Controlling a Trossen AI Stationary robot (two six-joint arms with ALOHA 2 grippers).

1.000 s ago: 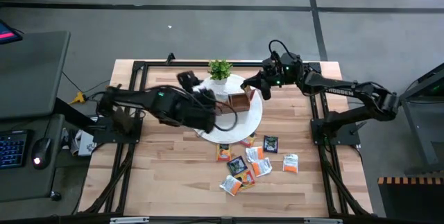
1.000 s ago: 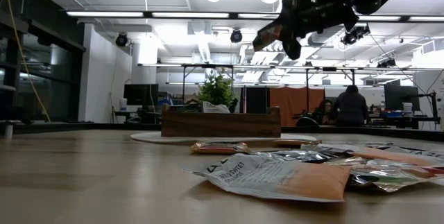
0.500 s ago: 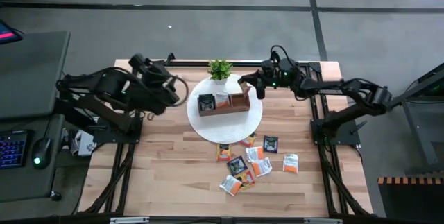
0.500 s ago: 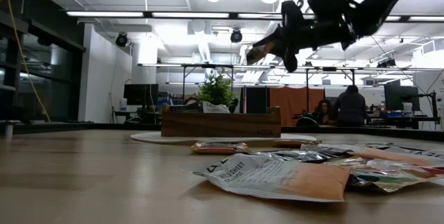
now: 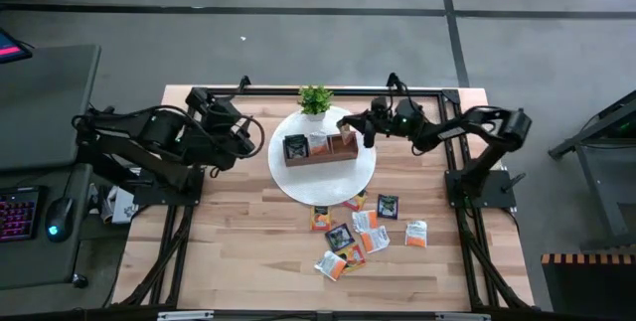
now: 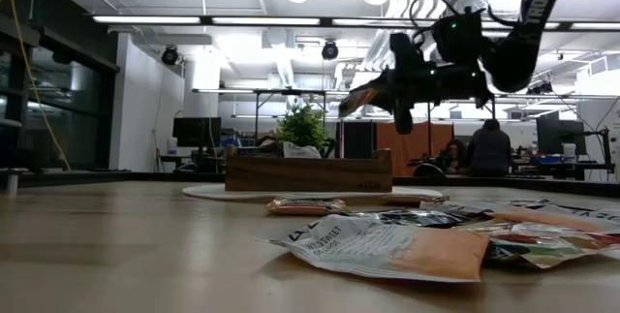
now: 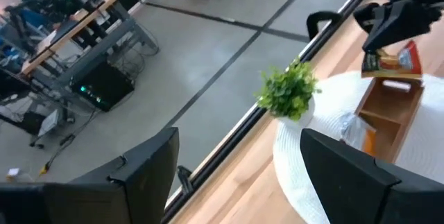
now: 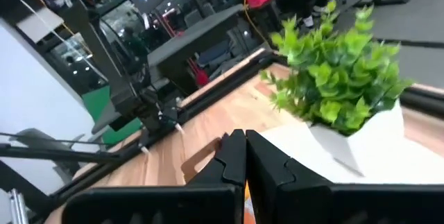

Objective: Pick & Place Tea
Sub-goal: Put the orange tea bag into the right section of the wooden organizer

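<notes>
One sachet (image 6: 356, 98) sat pinched in your right end effector (image 5: 350, 124) over the tray's (image 5: 320, 155) right compartment; next, lower and release. Left end effector (image 5: 241, 140) waited open.

Both arms are dark, jointed tubes with black cables looping along them. A small green light glows near the right wrist (image 5: 405, 109). The fingers (image 8: 232, 165) are matte black, angular plastic.

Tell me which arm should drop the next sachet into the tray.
Right. Its tool is shut on an orange sachet just above the tray's right end. The left tool is open, empty, and off to the left of the white mat.
</notes>
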